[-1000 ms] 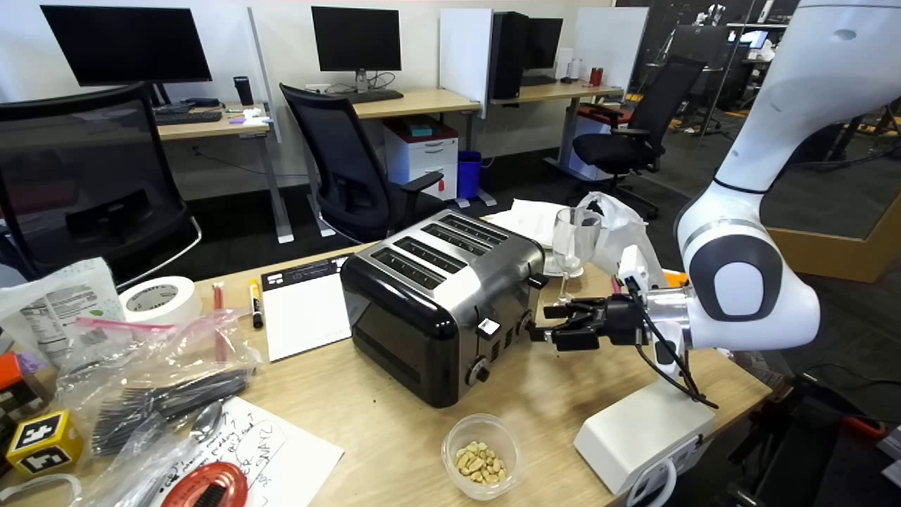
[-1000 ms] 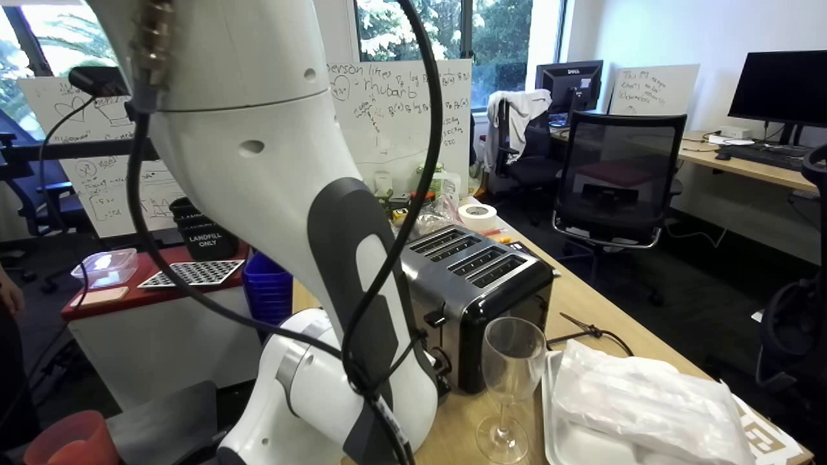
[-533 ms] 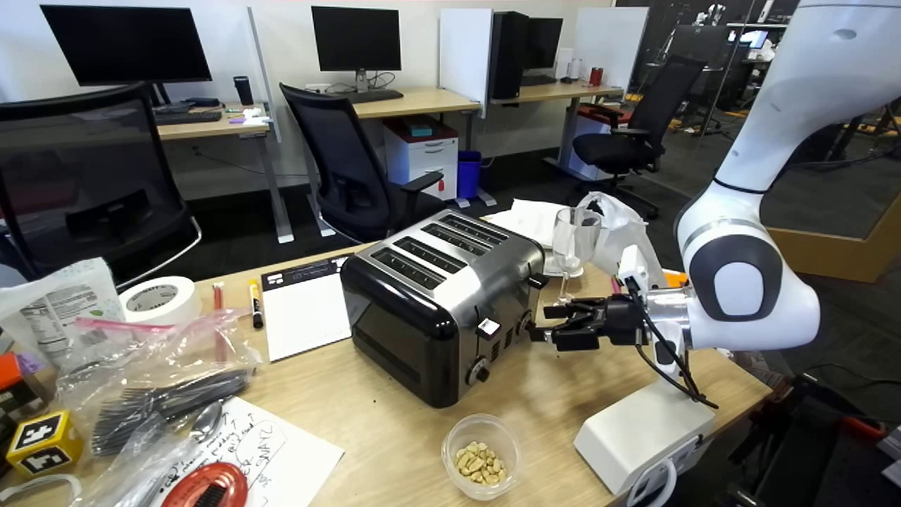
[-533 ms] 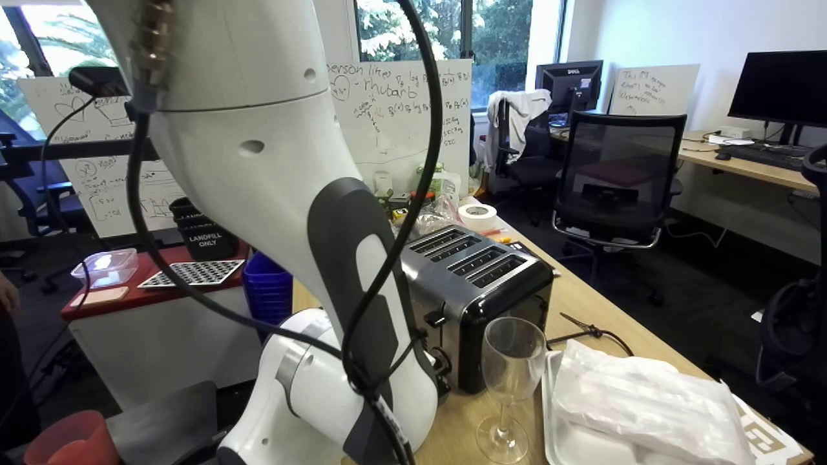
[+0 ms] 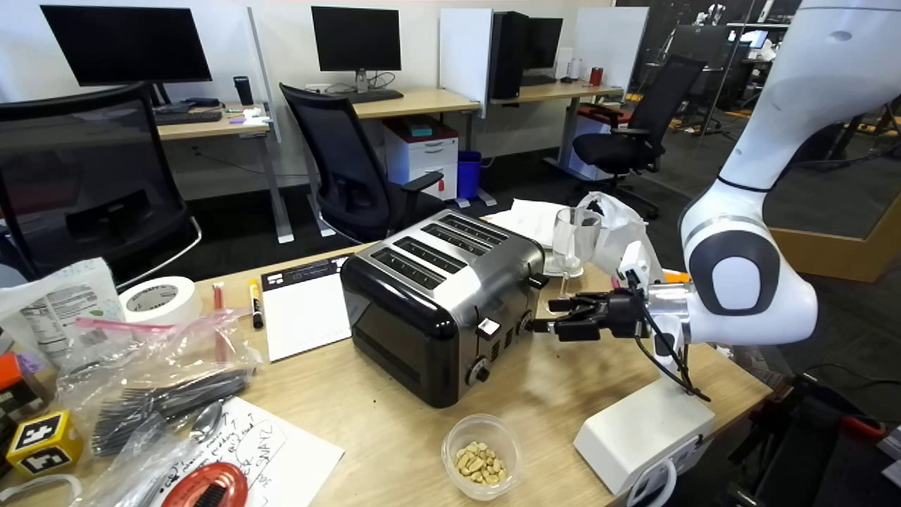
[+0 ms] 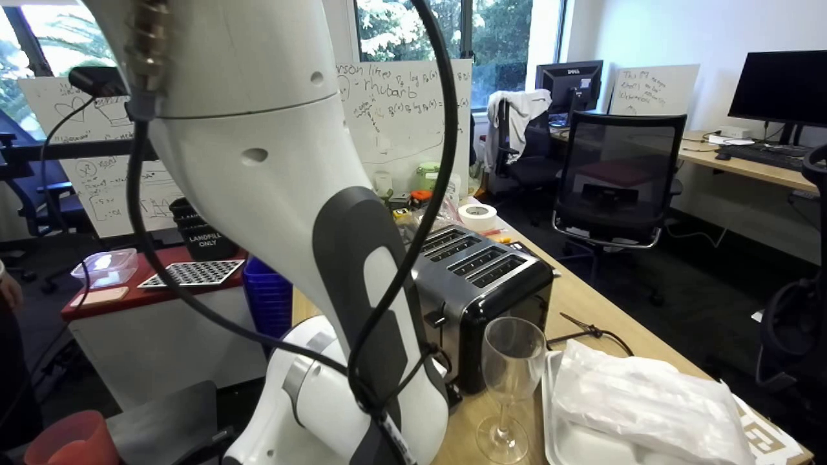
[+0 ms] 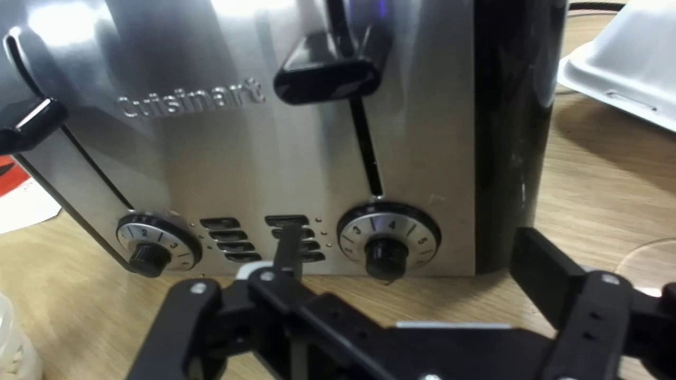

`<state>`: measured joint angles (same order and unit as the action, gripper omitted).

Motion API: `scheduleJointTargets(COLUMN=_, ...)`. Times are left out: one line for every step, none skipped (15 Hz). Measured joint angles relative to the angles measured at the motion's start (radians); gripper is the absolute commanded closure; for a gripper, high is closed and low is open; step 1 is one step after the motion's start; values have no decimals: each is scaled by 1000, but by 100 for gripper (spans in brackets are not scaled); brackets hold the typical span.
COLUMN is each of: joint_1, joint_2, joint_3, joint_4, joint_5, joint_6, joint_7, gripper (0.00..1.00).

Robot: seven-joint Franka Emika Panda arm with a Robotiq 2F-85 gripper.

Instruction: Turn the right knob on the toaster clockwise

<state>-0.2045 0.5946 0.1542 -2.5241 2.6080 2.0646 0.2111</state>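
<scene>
The toaster [image 5: 436, 303] is steel and black and stands on the table. It also shows in an exterior view [image 6: 478, 297] and in the wrist view [image 7: 211, 153]. Its right knob [image 7: 387, 258] is a black knob on a numbered dial; it shows small in an exterior view [image 5: 524, 322]. The left knob [image 7: 150, 258] sits apart to the left. My gripper [image 7: 409, 236] is open and empty before the right knob. One finger appears left of the knob, over the buttons, the other right of it near the toaster's corner. Neither finger touches the knob. The arm hides the gripper in an exterior view.
A wine glass [image 6: 513, 361] stands near the toaster's right corner, close to the gripper. A white tray [image 6: 555, 420] with packaging is beside it. A clear cup of nuts [image 5: 482, 458] and a white box [image 5: 644, 436] stand in front of the toaster. A lever [image 7: 327, 79] juts out above the right knob.
In the last half second my gripper has moved slightly at the same height. The arm has shifted slightly right and down in an exterior view. The toaster has not moved.
</scene>
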Motion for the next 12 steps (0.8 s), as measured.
scheduleJointTargets(joint_1=-4, joint_2=3, joint_3=3, joint_4=1, joint_5=0, joint_6=3, joint_7=0, gripper=0)
scheduleJointTargets(joint_1=-8, joint_2=5, joint_3=7, joint_4=3, joint_5=0, joint_6=8, joint_7=0, gripper=0)
scheduleJointTargets(joint_1=-12, joint_2=10, joint_3=13, joint_4=6, joint_5=0, joint_6=14, joint_7=0, gripper=0)
scheduleJointTargets(joint_1=-16, joint_2=15, joint_3=19, joint_4=10, joint_5=0, joint_6=19, joint_7=-1, gripper=0)
scheduleJointTargets(joint_1=-21, joint_2=18, joint_3=24, joint_4=13, joint_5=0, joint_6=24, joint_7=-1, gripper=0)
scheduleJointTargets(joint_1=-25, joint_2=21, joint_3=28, joint_4=15, joint_5=0, joint_6=27, joint_7=-1, gripper=0)
scheduleJointTargets(joint_1=-30, joint_2=22, joint_3=33, joint_4=19, joint_5=0, joint_6=32, joint_7=-2, gripper=0)
scheduleJointTargets(joint_1=-38, joint_2=22, joint_3=38, joint_4=23, joint_5=0, joint_6=37, joint_7=-2, gripper=0)
scheduleJointTargets(joint_1=-47, joint_2=23, joint_3=43, joint_4=27, joint_5=0, joint_6=47, joint_7=-3, gripper=0)
scheduleJointTargets(joint_1=-56, joint_2=23, joint_3=50, joint_4=32, joint_5=0, joint_6=59, joint_7=-3, gripper=0)
scheduleJointTargets(joint_1=-64, joint_2=24, joint_3=56, joint_4=36, joint_5=0, joint_6=70, joint_7=-3, gripper=0)
scheduleJointTargets(joint_1=-70, joint_2=26, joint_3=63, joint_4=38, joint_5=0, joint_6=82, joint_7=-3, gripper=0)
